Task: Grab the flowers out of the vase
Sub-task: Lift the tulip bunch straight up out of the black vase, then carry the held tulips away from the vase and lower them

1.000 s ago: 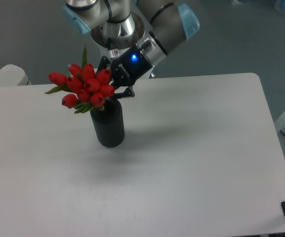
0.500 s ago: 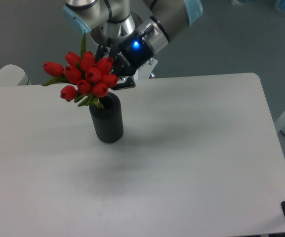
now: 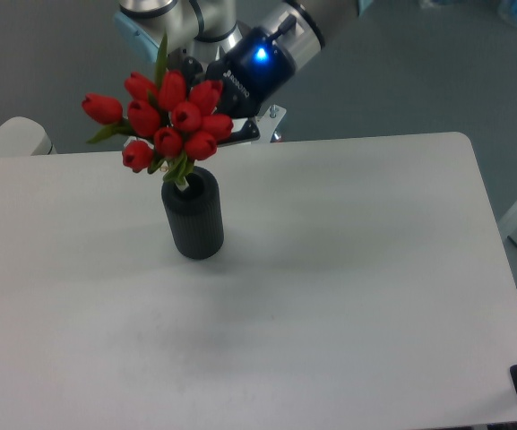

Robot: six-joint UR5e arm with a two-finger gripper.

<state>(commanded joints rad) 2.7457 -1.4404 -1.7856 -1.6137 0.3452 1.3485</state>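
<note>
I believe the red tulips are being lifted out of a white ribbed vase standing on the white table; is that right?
Not quite: the vase is black, not white, as the camera view shows. The rest holds: the red tulips are raised at its mouth with the pincer right behind them, and the vase stands on the white table.
</note>
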